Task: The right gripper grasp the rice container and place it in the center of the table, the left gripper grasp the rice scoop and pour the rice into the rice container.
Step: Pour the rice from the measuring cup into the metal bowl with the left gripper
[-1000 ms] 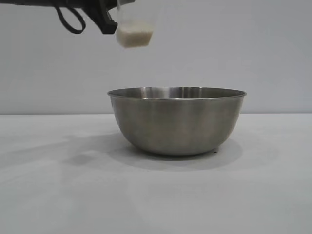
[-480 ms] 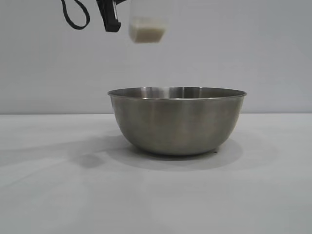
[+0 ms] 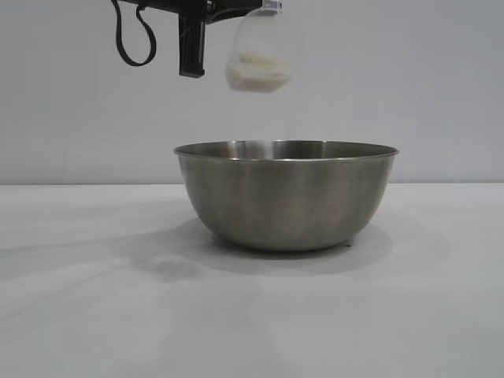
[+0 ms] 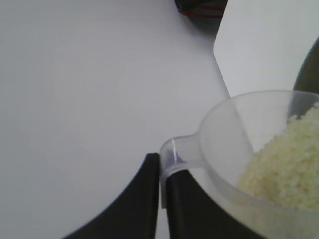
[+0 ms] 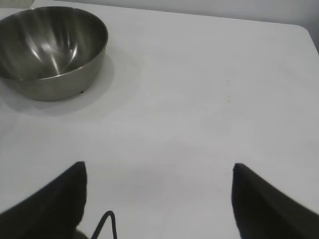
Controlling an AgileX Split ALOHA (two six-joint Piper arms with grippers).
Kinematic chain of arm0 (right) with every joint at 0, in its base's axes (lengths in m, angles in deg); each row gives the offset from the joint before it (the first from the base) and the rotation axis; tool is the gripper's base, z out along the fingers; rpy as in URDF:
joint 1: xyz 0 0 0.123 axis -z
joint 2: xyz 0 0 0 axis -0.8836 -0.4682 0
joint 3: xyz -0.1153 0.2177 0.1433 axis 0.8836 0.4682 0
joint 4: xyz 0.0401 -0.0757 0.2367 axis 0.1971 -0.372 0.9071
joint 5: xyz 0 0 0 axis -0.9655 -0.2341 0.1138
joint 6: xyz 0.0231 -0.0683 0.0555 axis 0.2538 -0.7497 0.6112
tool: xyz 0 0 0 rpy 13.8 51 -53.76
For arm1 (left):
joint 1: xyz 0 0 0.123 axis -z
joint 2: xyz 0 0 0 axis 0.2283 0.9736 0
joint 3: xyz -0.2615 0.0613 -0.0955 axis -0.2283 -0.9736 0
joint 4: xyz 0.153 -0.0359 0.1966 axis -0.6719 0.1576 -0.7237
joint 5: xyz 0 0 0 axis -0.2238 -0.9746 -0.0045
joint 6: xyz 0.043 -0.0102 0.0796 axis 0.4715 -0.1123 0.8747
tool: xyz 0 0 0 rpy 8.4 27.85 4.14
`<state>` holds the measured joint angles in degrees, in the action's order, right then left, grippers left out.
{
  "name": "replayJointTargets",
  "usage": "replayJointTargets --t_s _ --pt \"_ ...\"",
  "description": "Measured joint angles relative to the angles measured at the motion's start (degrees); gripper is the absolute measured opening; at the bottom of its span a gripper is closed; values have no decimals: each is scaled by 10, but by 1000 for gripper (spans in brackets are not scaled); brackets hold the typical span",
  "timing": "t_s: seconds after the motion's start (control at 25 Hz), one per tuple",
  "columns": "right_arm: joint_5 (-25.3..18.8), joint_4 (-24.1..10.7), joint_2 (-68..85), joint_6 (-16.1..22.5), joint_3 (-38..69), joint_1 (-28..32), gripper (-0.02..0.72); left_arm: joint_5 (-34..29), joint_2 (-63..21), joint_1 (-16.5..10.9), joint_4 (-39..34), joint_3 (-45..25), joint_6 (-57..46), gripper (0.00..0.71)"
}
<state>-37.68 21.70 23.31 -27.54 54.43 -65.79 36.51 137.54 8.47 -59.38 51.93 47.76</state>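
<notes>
Left gripper up high, left of centre, clamped tight on handle of scoop. Scoop tilted, rice heaped in low end, above left part of bowl, well clear of rim. Bowl upright mid-table. Right gripper spread wide, holding nothing, well apart from bowl.

Matte black left hand, looped black cable; black right hand fingers.
</notes>
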Motion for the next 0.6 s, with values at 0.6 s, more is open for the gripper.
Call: replayJointTargets --t_s 0.6 --pt "0 0 0 0 0 0 566 -14 0 17 2 0 213 0"
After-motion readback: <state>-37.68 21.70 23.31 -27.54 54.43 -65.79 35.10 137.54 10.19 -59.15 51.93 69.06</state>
